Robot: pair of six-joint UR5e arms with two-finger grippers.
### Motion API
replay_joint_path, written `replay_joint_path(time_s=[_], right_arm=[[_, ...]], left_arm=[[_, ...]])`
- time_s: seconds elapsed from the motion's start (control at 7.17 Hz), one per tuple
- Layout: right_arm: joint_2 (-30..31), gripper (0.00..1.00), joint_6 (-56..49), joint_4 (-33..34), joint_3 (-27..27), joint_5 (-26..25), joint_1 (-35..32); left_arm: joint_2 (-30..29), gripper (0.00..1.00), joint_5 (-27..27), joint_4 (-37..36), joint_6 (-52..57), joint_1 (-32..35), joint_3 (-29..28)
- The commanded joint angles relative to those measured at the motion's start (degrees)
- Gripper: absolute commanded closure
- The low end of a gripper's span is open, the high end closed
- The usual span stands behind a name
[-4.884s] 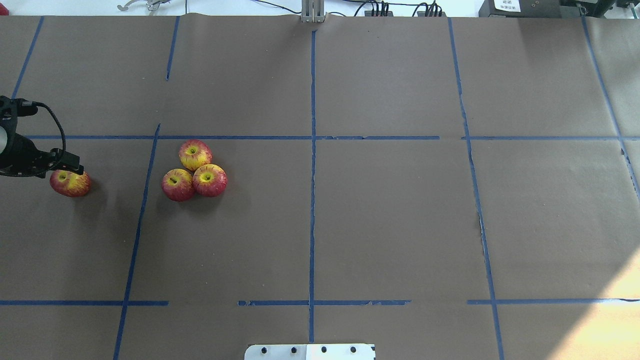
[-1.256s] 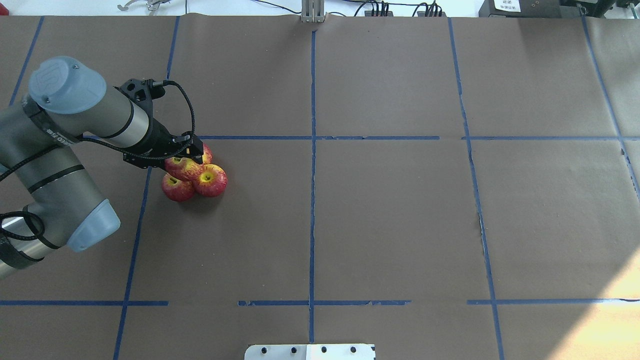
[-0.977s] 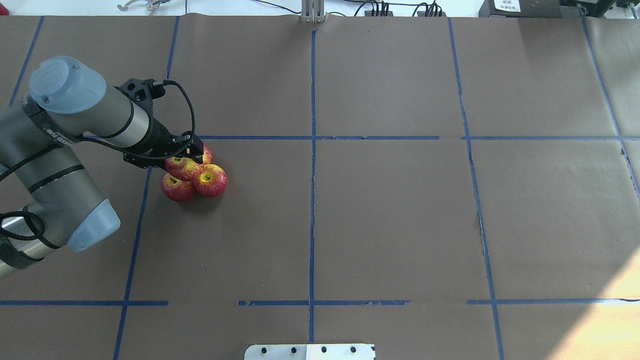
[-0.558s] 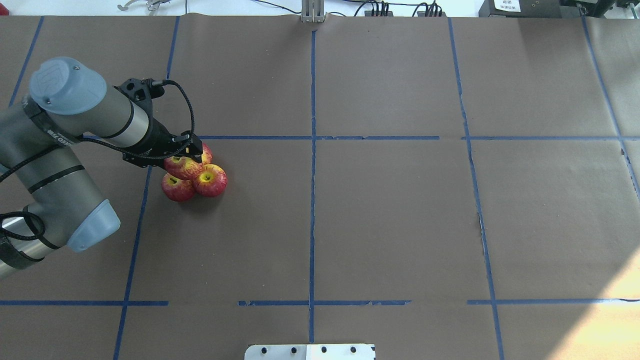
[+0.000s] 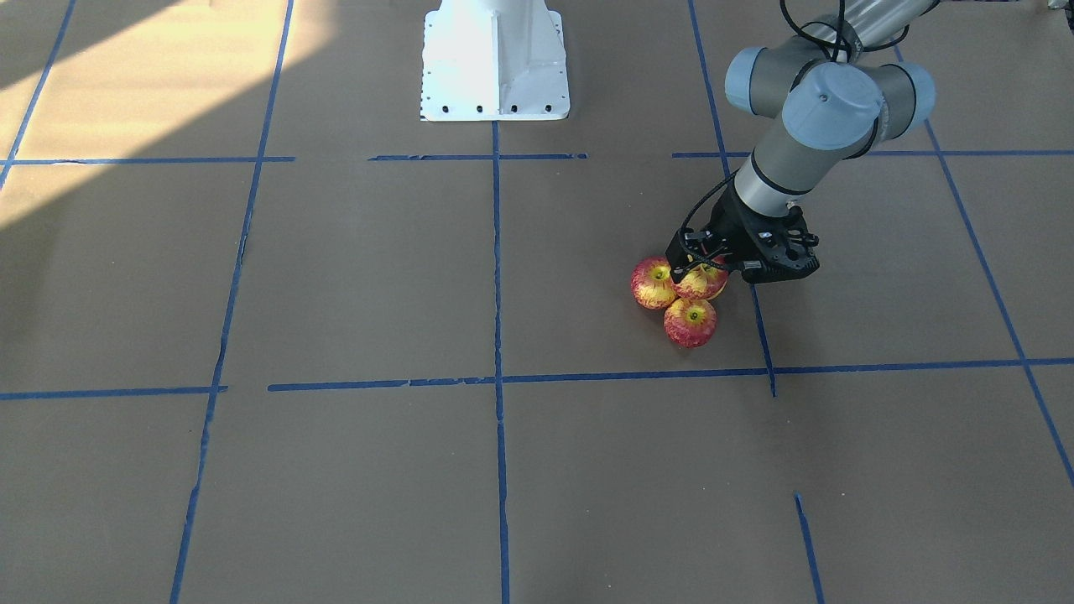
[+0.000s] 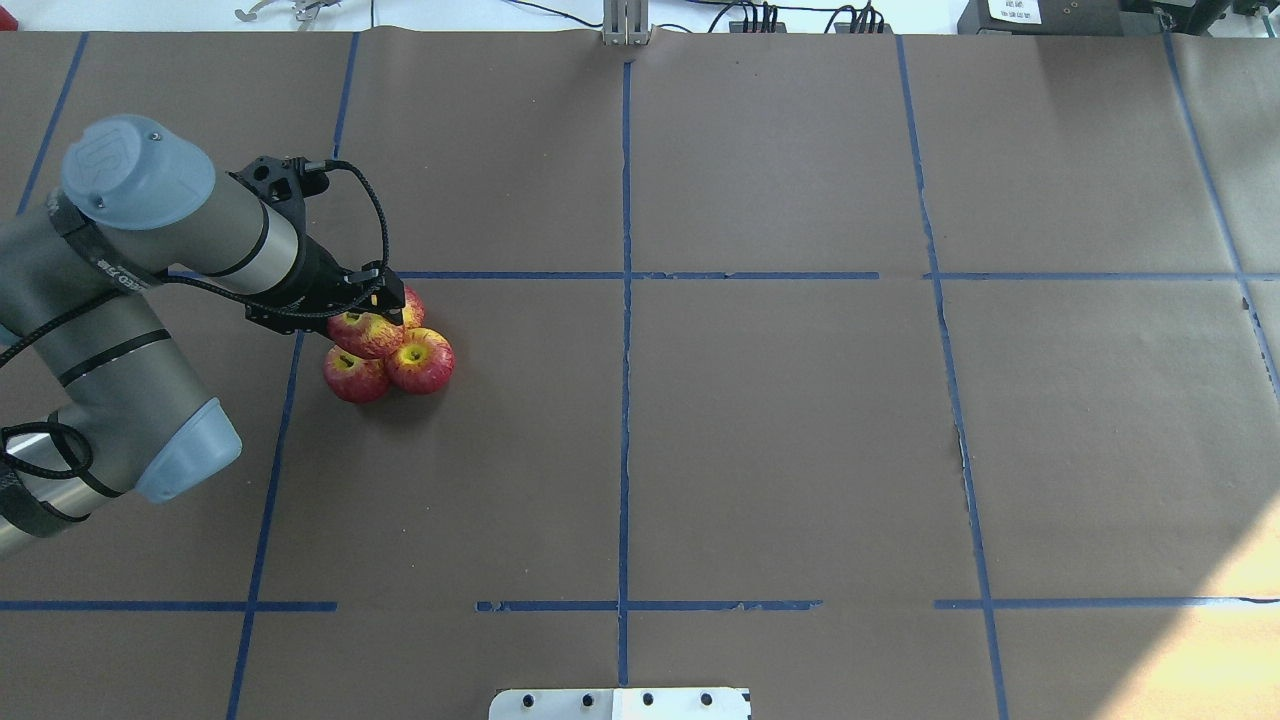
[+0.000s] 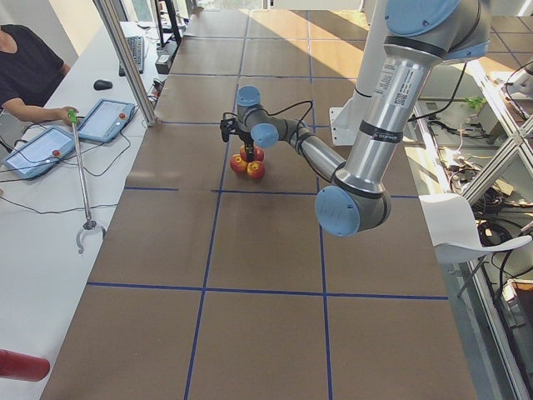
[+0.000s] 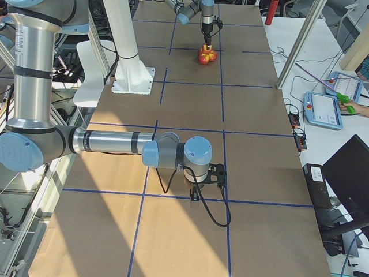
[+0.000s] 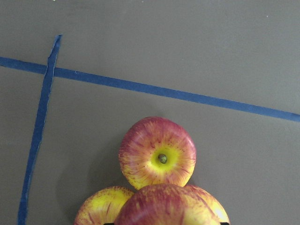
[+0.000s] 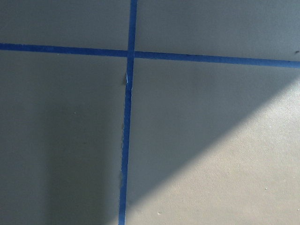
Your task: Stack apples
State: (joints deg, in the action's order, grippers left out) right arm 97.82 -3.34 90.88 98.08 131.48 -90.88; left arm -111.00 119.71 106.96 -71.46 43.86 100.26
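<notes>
In the front-facing view the left claw (image 5: pixel 699 267) is clamped on the top apple (image 5: pixel 701 283), directly over three touching apples (image 5: pixel 690 322) on the surface (image 5: pixel 336 277); overhead, it covers their meeting point; the wrist view agrees.

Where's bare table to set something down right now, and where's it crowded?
Crowded: the apples, three clustered with the top apple in the left hand, beside the left tape line. Bare: everything right of the centre tape line, and the near row by the base plate.
</notes>
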Motion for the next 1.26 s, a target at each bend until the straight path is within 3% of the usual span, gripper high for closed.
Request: replay_joint_path(time_s=[0.0, 0.42, 0.84, 1.12], right_arm=[[0.0, 0.0, 0.0, 0.0, 0.0, 0.0, 0.0], [0.0, 0.0, 0.0, 0.0, 0.0, 0.0, 0.0], [0.0, 0.0, 0.0, 0.0, 0.0, 0.0, 0.0], [0.0, 0.0, 0.09, 0.0, 0.0, 0.0, 0.0]], left_arm=[[0.0, 0.0, 0.0, 0.0, 0.0, 0.09, 0.28], [0.87, 0.0, 0.17, -0.17, 1.31, 2.27, 2.12], [14.62, 0.0, 1.75, -3.42, 27.07, 14.99, 10.37], [22.64, 0.0, 8.67, -3.42, 47.54, 25.53, 9.17]])
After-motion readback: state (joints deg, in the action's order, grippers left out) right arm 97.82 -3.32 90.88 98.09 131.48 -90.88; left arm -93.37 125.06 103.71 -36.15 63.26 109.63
